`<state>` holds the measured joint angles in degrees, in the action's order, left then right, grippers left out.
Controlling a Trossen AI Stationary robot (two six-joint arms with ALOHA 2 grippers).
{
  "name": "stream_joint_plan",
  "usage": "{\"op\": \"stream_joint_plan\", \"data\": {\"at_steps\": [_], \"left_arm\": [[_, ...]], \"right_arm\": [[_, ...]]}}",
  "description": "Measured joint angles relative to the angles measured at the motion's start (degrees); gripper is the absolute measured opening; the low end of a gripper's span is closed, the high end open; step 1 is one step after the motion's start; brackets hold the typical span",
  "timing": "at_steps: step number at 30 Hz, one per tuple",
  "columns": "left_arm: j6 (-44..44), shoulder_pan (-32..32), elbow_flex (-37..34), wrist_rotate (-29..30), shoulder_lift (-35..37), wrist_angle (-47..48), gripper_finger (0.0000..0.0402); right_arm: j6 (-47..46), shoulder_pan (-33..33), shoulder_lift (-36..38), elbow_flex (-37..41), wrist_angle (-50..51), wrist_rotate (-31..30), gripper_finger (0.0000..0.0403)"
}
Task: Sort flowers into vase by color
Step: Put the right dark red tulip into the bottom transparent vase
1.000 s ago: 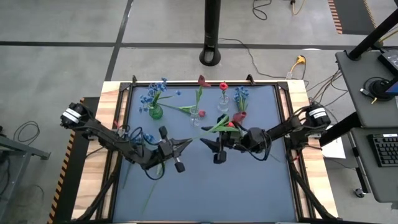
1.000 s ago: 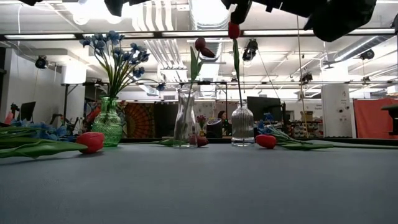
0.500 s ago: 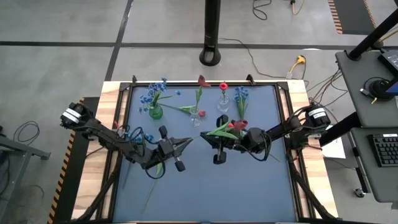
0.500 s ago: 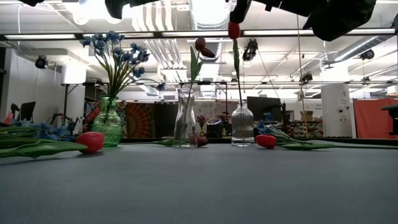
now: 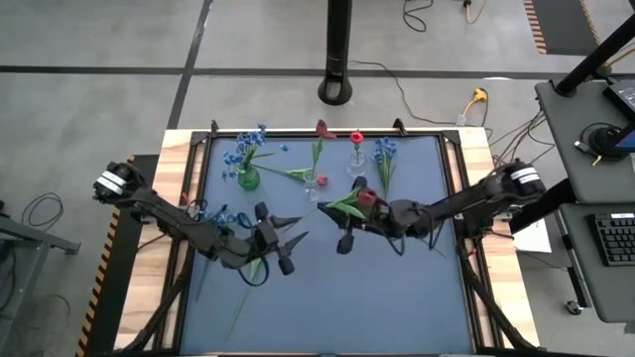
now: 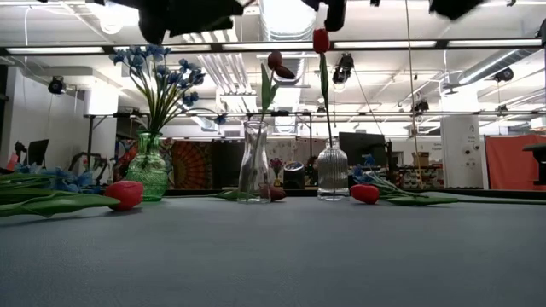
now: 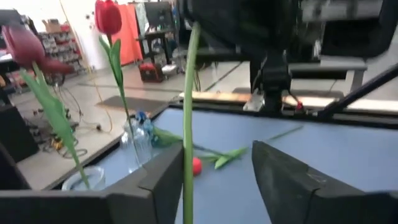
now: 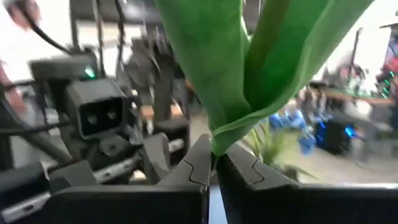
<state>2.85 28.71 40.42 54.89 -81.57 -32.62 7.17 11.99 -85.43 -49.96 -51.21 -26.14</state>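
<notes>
Sorting is partly done: blue flowers stand in the green vase at 11 o'clock. The right gripper pinches a red tulip; the left gripper is spread, and loose flowers remain.

Even, soft light lay over the worktop in the high view, with only faint shadows under the arms. At table height the ceiling lamps behind the green vase blazed white and blew out, leaving the arms above as dark silhouettes. The left wrist view was smeared, the far arm blurred dark. In the right wrist view the green leaf filled the frame, soft, against a glaring, hazy background.
</notes>
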Motion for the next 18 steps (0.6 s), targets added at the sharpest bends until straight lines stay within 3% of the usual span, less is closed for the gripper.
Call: {"op": "stream_joint_plan", "data": {"at_steps": [9, 12, 18], "left_arm": [[20.15, -2.12, 0.02, -11.85, 8.69, 28.81, 0.0176], [22.97, -2.09, 0.04, -12.02, 11.28, 35.57, 0.0174], [23.67, -1.88, 0.04, -12.1, 14.16, 41.79, 0.0173]], "right_arm": [[-9.69, -3.82, 4.04, -19.96, 55.34, -3.26, 0.0011], [-9.94, -5.88, 2.77, -23.69, 61.26, -3.11, 0.0011], [-7.17, -10.81, 1.94, -24.67, 61.17, -1.77, 0.0012]]}}
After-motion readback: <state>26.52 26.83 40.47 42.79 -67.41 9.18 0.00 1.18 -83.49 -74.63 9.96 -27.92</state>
